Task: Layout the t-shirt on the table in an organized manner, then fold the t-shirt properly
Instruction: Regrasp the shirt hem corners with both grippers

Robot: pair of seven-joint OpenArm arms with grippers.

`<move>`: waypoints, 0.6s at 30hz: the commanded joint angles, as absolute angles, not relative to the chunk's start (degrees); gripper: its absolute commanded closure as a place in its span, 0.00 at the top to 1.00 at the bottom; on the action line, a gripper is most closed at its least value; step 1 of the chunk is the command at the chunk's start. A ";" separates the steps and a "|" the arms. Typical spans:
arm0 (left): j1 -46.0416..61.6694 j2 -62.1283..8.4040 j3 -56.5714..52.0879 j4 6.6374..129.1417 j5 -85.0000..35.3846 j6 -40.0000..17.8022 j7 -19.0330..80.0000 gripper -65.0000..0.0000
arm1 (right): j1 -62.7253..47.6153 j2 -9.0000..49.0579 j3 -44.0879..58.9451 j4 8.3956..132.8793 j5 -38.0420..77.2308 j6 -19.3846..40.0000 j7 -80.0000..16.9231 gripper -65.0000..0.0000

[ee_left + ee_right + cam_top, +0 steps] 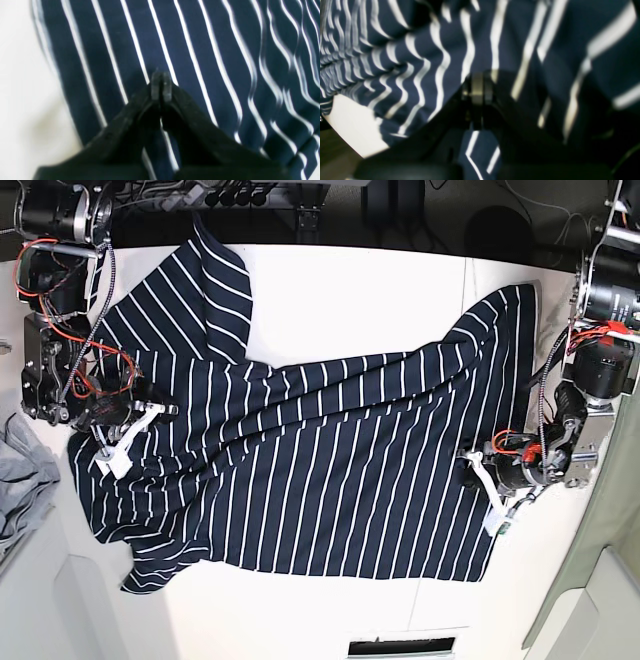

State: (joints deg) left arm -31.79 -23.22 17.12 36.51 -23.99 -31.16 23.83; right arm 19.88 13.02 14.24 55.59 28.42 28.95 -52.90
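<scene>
- Left wrist view: the left gripper (161, 86) is seen with its jaws pressed together, the two grey tips meeting with no gap. No cloth is seen pinched between them. The t-shirt (200, 62) is spread beneath and beyond the tips, its white stripes running straight past the tips and turning wavy toward the right side. A strip of stripe is visible through the opening between the finger bases, so the fabric lies under the jaws. The table (22, 87) is exposed to the left of the shirt's edge.

- Right wrist view: the right gripper (480, 88) is likewise shown closed, its tips side by side. Whether fabric is caught between them cannot be told, as the picture is blurred. The t-shirt (420, 65) fills nearly everything around the tips, rippled to their left and looming close and out of focus to their right. A bare patch of the table (352, 125) is seen lower left of the shirt.

- Base view: the t-shirt (320, 460) is laid across the table (350, 300), wrinkled, with one sleeve pointing toward the far edge. The left gripper (495, 515) is placed at the shirt's right edge, the right gripper (118, 448) over the shirt's left part.
</scene>
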 commanded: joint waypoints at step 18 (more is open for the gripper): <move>-35.99 -26.11 16.91 27.07 -18.28 -26.68 20.08 0.00 | 11.18 21.28 14.61 56.53 31.16 29.63 -49.23 0.00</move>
